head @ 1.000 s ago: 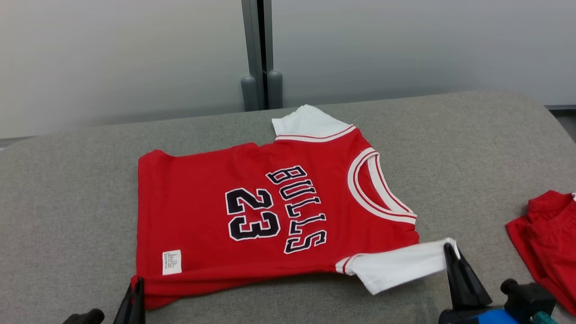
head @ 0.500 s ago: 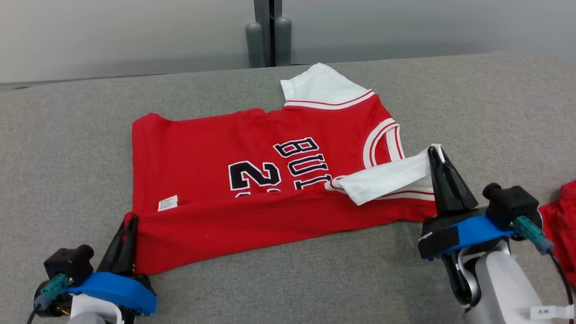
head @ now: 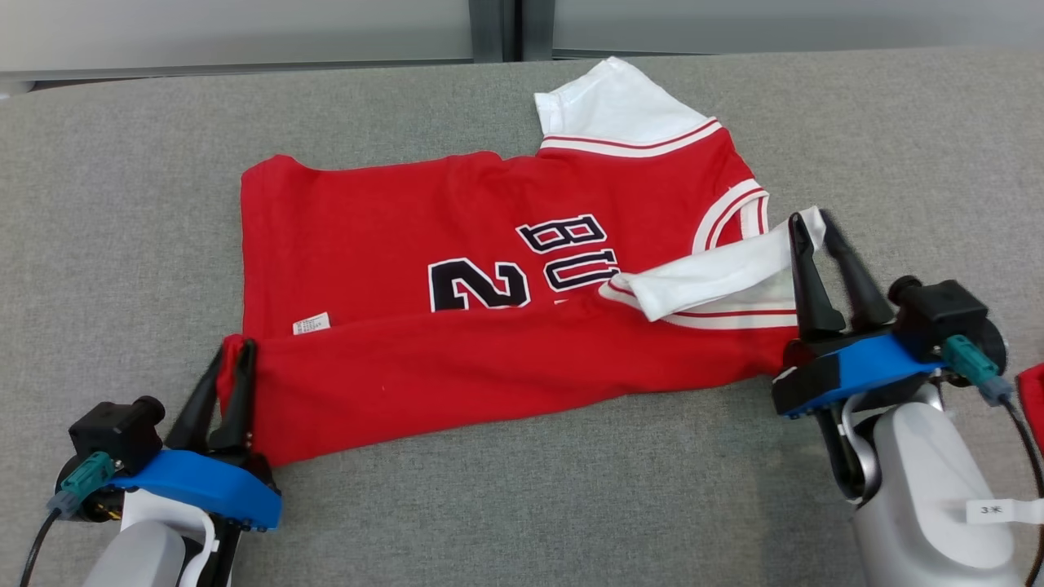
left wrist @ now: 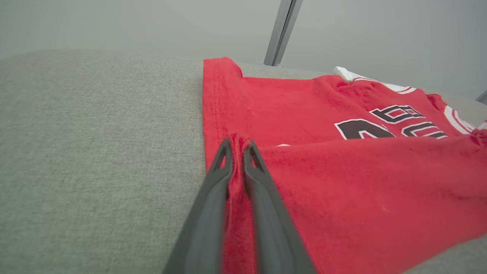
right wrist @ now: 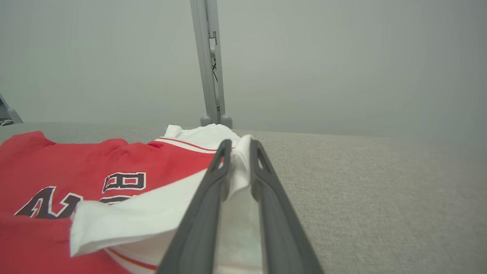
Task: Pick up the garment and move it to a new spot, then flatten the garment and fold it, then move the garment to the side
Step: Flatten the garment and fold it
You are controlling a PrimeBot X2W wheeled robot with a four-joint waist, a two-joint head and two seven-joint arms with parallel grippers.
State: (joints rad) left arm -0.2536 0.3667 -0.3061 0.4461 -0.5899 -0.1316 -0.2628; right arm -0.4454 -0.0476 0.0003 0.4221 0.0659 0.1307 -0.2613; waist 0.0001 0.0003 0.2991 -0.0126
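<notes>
While jersey (head: 367, 228) shows "BU" and "2", left end effector (head: 235, 350) parting around hem (head: 245, 408), right end effector (head: 811, 218) parted around sleeve (head: 718, 273)

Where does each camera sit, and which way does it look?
Head view: on the head, looking down at the red jersey on the grey cushion; left tool and right tool rise from below.
Left wrist view: on the left wrist, along its fingers, parting around the jersey's corner.
Right wrist view: on the right wrist, along its fingers, white sleeve between them.
Shared: both wrist views show the jersey's lettering.
</notes>
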